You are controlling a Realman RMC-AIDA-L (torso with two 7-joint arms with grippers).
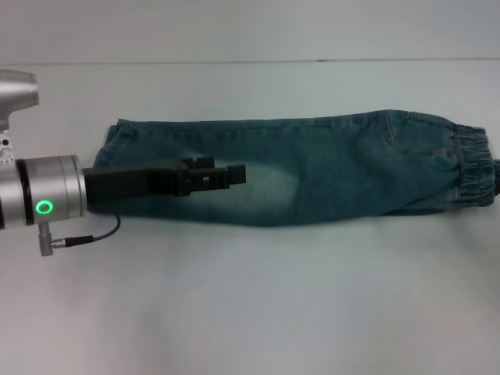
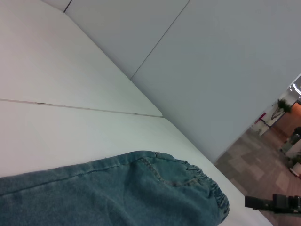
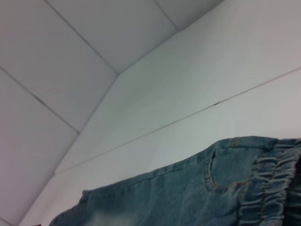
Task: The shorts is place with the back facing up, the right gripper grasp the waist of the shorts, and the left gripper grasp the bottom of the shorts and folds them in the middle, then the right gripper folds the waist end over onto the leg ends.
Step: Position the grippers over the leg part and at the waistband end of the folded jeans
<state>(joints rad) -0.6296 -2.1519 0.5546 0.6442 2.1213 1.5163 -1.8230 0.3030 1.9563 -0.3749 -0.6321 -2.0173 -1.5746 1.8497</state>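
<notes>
You are looking at an indoor test or lab space in an office-like building: a plain white desk [image 1: 250, 312] is standing against bare pale panelled walls [image 2: 225, 70], and past the desk's far corner a tiled corridor floor [image 2: 254, 165] and potted plants [image 2: 283, 105] are showing.

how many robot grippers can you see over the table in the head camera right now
1. The left gripper hovers above the leg end of the shorts, which lie folded lengthwise. The right gripper is out of the head view.
</notes>
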